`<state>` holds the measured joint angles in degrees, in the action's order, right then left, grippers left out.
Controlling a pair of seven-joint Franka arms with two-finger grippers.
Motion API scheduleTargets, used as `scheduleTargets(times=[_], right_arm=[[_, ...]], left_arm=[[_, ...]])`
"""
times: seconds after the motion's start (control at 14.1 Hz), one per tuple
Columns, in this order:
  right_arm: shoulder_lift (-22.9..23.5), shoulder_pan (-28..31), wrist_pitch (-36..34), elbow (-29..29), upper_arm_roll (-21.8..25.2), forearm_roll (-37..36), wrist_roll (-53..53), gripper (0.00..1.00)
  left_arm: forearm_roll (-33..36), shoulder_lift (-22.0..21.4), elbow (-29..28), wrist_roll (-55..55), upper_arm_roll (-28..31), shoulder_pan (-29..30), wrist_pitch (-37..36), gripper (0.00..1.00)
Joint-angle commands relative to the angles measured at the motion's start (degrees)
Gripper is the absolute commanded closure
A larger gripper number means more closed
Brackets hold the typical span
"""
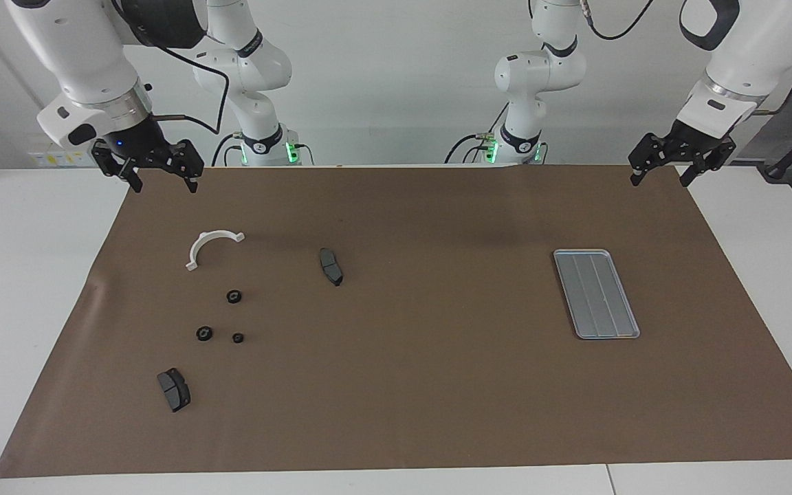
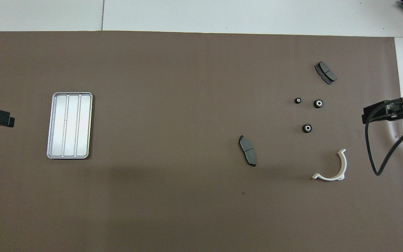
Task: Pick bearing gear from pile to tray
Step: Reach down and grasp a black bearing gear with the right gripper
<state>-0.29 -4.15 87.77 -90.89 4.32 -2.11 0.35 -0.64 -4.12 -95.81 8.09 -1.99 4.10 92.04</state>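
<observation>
both arms wait, raised over opposite ends of the brown mat (image 1: 437, 357). the right gripper (image 1: 164, 180) hangs with its fingers apart and nothing between them; below it, out on the mat, lies the pile: a white half-ring bracket (image 1: 212, 246) closest to the robots, then three small black rings (image 1: 233, 296), (image 1: 204, 333), (image 1: 238, 337), then a black pad (image 1: 174, 389) farthest out. a second black pad (image 1: 331, 266) lies apart, toward the middle. the left gripper (image 1: 661, 177) also hangs spread and empty; the silver tray (image 1: 596, 293) sits on the mat below it, holding nothing.
</observation>
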Motion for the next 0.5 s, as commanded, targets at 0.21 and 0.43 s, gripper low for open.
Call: scheduleTargets(times=[0.21, 0.43], right_arm=[[-0.2, 0.6, -0.9, 0.0, -0.5, 0.3, -1.6, 0.00], [-0.3, 0.6, -0.9, -0.3, -0.5, 1.1, -1.4, 0.00]], left_arm=[[1.3, -1.4, -1.3, 0.4, 0.1, -0.2, -0.1, 0.00], [1.3, -1.4, -1.3, 0.4, 0.1, -0.2, -0.1, 0.00]])
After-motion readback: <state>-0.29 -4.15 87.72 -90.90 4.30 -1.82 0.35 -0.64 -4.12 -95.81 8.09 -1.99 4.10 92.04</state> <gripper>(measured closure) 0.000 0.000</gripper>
